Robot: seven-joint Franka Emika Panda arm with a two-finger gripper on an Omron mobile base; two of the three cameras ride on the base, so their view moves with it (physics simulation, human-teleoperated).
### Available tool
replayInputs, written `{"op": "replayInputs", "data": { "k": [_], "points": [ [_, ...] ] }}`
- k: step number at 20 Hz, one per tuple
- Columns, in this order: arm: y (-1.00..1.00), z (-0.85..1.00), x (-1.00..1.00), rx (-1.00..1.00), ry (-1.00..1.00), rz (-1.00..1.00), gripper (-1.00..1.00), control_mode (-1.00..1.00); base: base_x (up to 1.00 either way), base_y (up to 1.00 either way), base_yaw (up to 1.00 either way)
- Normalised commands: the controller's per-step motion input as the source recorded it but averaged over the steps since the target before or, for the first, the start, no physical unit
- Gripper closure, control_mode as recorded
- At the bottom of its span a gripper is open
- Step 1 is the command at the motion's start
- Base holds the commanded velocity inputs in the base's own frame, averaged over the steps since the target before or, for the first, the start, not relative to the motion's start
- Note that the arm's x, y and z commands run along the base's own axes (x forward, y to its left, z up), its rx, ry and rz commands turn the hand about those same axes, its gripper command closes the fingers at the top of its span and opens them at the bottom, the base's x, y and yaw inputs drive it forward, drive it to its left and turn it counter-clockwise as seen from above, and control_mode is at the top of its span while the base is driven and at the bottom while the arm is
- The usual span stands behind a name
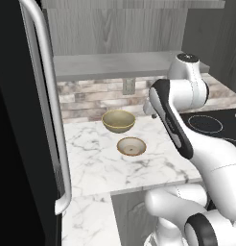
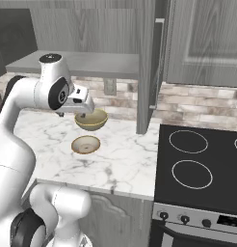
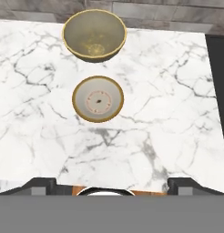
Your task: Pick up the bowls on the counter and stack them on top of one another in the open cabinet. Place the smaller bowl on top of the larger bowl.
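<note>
On the counter (image 1: 96, 163), a white marble slab running from the black fridge (image 1: 19, 120) to the black stovetop (image 2: 202, 169), both bowls sit upright and untouched, near each other but not touching. Above it the open cabinet (image 1: 115, 65) shows a flat grey shelf with nothing visible on it, its door (image 2: 151, 67) swung out edge-on toward the right base camera. The white arm (image 1: 182, 125) reaches over the counter with the hand high, above and just right of the bowls in the left base view. The larger bowl (image 3: 94, 35) is the deep olive one nearer the brick backsplash; the smaller bowl (image 3: 98, 98), shallow with a pale inside, sits just in front of it toward the counter edge. The gripper (image 3: 106, 184) hangs well above the marble, fingers spread wide, nothing between them; in the hand view the small bowl lies ahead of the tips, not under them. Judged: task not started, larger bowl should go up first. Risks: the smaller bowl is the easier reach, and taking it first gives the wrong stacking order. A rim pinch on the round deep bowl could slip or tip it. Descending on either bowl may knock the neighbour, since they sit close. Lifting to the shelf, the bowl or wrist could clip the shelf edge or the open door.
</note>
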Motion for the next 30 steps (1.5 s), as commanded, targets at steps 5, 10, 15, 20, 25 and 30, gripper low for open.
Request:
{"op": "replayInputs", "data": {
  "k": [5, 10, 15, 20, 25, 30],
  "points": [
    [0.0, -0.23, -0.04, 0.02, -0.03, 0.0, -1.0, -1.0, 0.0, 0.0, 0.0],
    [-0.03, -0.32, 0.17, 0.03, -0.01, 0.0, -1.0, -1.0, 0.0, 0.0, 0.0],
    [-0.07, -0.31, 0.23, 0.04, -0.01, 0.01, -1.0, -1.0, 0.0, 0.0, 0.0],
    [-0.05, -0.33, 0.27, 0.04, -0.01, 0.0, -1.0, -1.0, 0.0, 0.0, 0.0],
    [-0.02, -0.33, 0.3, 0.03, -0.03, 0.0, -1.0, -1.0, 0.0, 0.0, 0.0],
    [-0.03, -0.4, 0.27, 0.01, -0.01, 0.0, -1.0, -1.0, 0.0, 0.0, 0.0]
  ]
}}
